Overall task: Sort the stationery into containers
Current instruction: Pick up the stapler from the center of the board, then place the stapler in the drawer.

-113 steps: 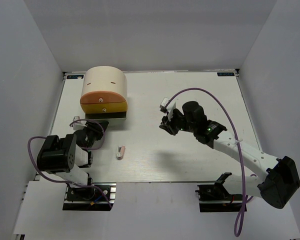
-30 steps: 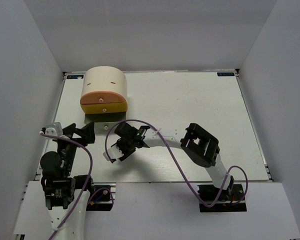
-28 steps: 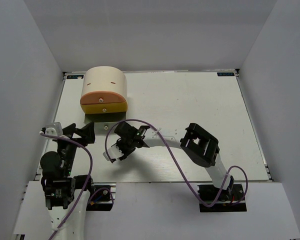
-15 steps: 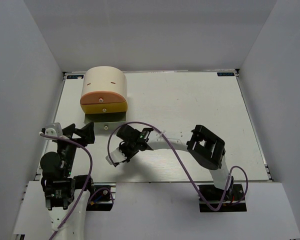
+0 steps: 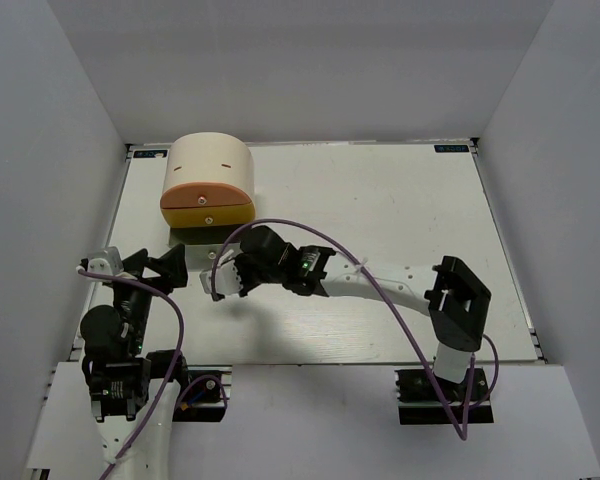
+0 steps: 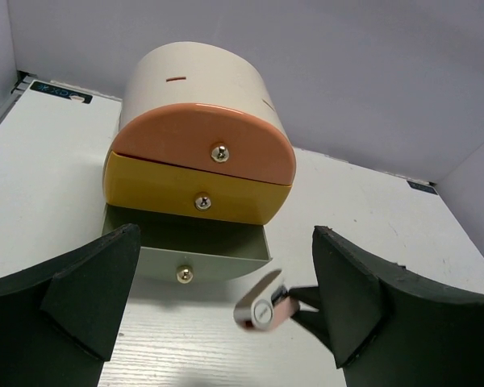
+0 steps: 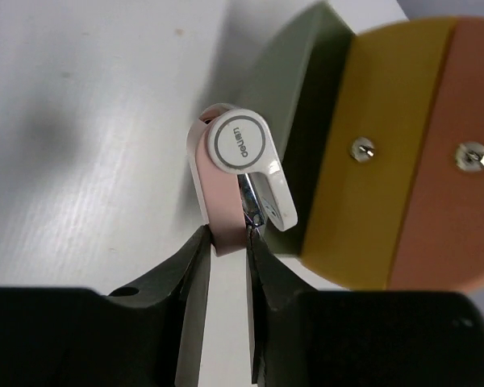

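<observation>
Our right gripper [image 7: 224,256] is clamped on the stubby white-pink piece [image 7: 240,173], which juts forward past its fingertips over the worktop [image 7: 89,121]. Just ahead and to the right a grey-green drawer [image 7: 294,89] stands pulled out beneath the yellow drawer [image 7: 379,97] and orange drawer [image 7: 460,97]. Our left gripper [image 6: 226,302], jaws spread wide, faces the cream box [image 6: 194,76], with the held piece low between its fingers.

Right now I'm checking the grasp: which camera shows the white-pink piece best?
Right wrist view: the white-pink piece fills the centre, pinched in the right gripper. The left wrist view shows it small, end-on, near the open bottom drawer. The top view shows it too small to make out.
</observation>
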### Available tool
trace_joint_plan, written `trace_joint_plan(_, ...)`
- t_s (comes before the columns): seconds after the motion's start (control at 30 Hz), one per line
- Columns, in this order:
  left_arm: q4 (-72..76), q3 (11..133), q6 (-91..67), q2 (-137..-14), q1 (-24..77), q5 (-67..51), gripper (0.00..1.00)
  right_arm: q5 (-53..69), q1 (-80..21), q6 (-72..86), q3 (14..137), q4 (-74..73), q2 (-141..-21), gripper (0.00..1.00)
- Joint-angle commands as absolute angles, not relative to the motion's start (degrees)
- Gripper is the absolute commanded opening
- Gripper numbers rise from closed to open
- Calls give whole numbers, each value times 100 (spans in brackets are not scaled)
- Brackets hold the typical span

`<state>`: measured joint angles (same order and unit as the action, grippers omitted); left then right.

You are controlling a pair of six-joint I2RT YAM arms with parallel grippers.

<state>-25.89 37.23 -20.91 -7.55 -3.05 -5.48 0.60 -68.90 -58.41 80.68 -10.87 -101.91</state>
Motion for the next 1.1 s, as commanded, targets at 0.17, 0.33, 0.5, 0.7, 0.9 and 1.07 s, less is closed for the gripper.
trace_joint_plan(0.17,-2698,3823,-2109,-677,-343,-466,97,-1713,-6803,-5502,8410,860,-10731,0)
trace_joint_plan(0.33,-2698,3823,-2109,-677,-343,-466,97,-2074,-6706,-5511,8788,1099,-11301,0)
trace_joint_plan(0.5,-2698,3823,-2109,-677,-343,-466,97,-2223,-6566,-5511,9000,1186,-11662,0)
trace_joint_plan(0.7,-2698,3823,-2109,-677,-343,-466,97,-2232,-6478,-5476,9070,1126,-11839,7)
trace_joint_plan(0.9,-2698,3823,-2109,-677,-343,-466,97,-2136,-6478,-5423,8868,1134,-11655,48)
trace_joint_plan(1.07,-2698,3823,-2109,-677,-343,-466,97,-1987,-6495,-5213,8710,1002,-11417,47)
